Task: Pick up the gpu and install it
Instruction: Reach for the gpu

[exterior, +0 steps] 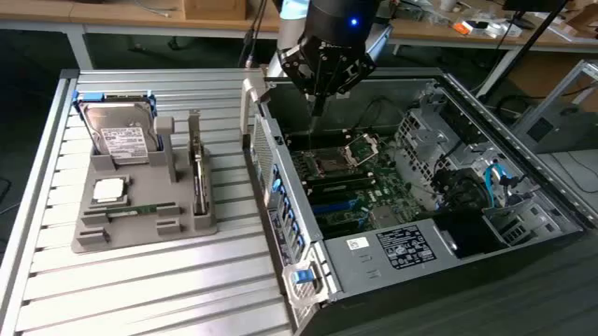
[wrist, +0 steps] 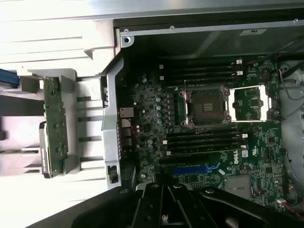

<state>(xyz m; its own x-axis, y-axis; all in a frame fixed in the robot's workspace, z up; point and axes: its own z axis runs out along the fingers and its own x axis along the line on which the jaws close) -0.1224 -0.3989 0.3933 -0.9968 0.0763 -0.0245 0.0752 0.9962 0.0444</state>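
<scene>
Table of aluminium slats (exterior: 150, 287) carrying an open tower computer case (exterior: 280, 203) laid on its side, motherboard (exterior: 351, 192) facing up, at the exterior view's right. A grey parts holder (exterior: 140, 224) lies just beside the case, at the exterior view's left. In the holder, a hard drive (exterior: 122, 136) stands at the far end. The gpu (exterior: 197, 175) stands on edge in a slot along the side nearest the case, untouched. The wrist view shows the card's green board (wrist: 55, 128) at a slant, between grey uprights.

The gripper (exterior: 316, 105) hangs over the case's rear part, above the motherboard and well apart from the gpu, with its fingers closed together and nothing between them. Below it lie the empty CPU socket (wrist: 206, 107) and a blue expansion slot (wrist: 194, 169).

Handling, as judged: the card is probably light and stiff, yet fragile. Its board is thin, its soldered parts are exposed, and its contact edge sits in the holder. The free upper edge seems the safest hold, pinched across the thickness near mid-length.
</scene>
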